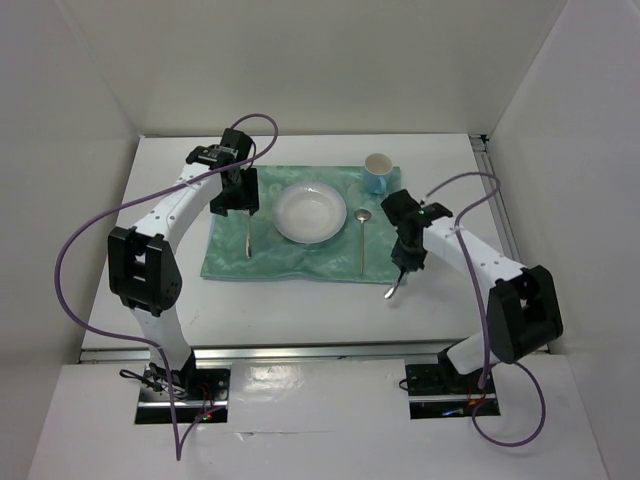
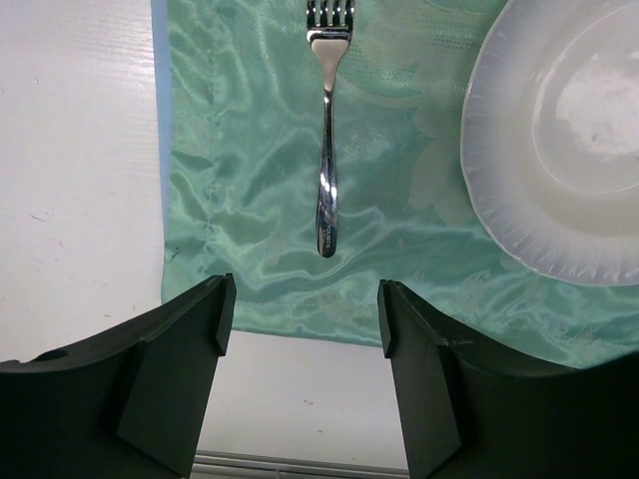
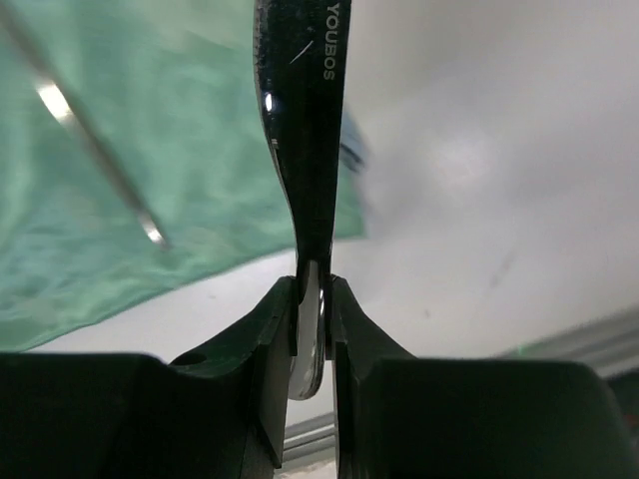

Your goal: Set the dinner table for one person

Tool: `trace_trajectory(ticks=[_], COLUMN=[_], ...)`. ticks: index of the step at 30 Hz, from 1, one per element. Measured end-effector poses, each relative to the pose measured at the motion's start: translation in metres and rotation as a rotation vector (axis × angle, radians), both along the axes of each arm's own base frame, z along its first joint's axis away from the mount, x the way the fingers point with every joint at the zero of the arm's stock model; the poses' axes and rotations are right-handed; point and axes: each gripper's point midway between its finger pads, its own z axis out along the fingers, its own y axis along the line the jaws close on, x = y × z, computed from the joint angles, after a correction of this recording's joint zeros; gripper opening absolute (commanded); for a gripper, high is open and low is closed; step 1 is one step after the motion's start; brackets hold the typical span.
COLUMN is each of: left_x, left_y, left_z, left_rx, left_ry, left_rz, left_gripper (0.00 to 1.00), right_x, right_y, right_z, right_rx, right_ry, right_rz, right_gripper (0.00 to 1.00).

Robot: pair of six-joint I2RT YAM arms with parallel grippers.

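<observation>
While poised over the tabletop, clamps a cutlery handle tight in the right end effector.
Keeps nothing in the left end effector, fingers spread wide; straight ahead, a fork on the green mat, plate ahead-right.

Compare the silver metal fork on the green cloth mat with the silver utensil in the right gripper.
The fork lies loose on the mat; the utensil is clamped in the right gripper. The fork sits left of the white plate; the utensil is by the mat's right edge. The fork's tines show; the utensil's kind is unclear. Both are shiny metal.
</observation>
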Motion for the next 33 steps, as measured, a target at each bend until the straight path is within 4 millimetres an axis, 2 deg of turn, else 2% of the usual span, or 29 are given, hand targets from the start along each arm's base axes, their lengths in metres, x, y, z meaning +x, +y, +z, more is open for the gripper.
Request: trace_trajectory(ticks=[3, 6, 10, 16, 19, 21, 23, 24, 27, 28, 30, 33], left_x=[0.0, 0.0, -0.001, -0.002, -0.002, -0.002, -0.002, -0.002, -0.004, -0.004, -0.006, -0.005], left_y=[0.0, 0.0, 0.001, 0.004, 0.006, 0.007, 0.007, 0.008, 0.009, 0.009, 0.009, 0.009], left_z=[0.0, 0.001, 0.0, 0.0, 0.0, 0.001, 0.002, 0.002, 0.004, 0.005, 0.007, 0.02], left_rx=[0.002, 0.002, 0.004, 0.006, 0.007, 0.007, 0.007, 0.008, 0.009, 0.009, 0.008, 0.001], left_ry=[0.0, -0.001, 0.004, 0.007, 0.01, 0.008, 0.007, 0.006, 0.006, 0.006, 0.004, -0.018], left_rz=[0.0, 0.001, 0.002, 0.007, 0.012, 0.014, 0.015, 0.017, 0.018, 0.018, 0.018, 0.019], left_gripper=[0.76, 0.76, 0.76, 0.76, 0.76, 0.76, 0.76, 0.76, 0.76, 0.76, 0.77, 0.84], right_x=[0.041, 0.074, 0.103, 0.123, 0.126, 0.128, 0.135, 0.138, 0.145, 0.146, 0.146, 0.146], right_y=[0.02, 0.036, 0.049, 0.049, 0.042, 0.039, 0.037, 0.037, 0.037, 0.038, 0.038, 0.034], right_z=[0.016, 0.019, 0.0, -0.043, -0.054, -0.057, -0.055, -0.053, -0.048, -0.046, -0.04, -0.012], right_rx=[0.015, 0.01, -0.009, -0.026, -0.022, -0.016, -0.013, -0.013, -0.009, -0.007, -0.001, 0.013], right_ry=[-0.045, -0.061, -0.019, 0.079, 0.105, 0.108, 0.097, 0.089, 0.066, 0.06, 0.048, -0.017], right_rz=[0.173, 0.315, 0.451, 0.517, 0.512, 0.502, 0.491, 0.488, 0.477, 0.475, 0.467, 0.431], right_gripper=[0.17, 0.17, 0.17, 0.18, 0.28, 0.5, 0.63, 0.73, 0.85, 0.93, 1.0, 1.0])
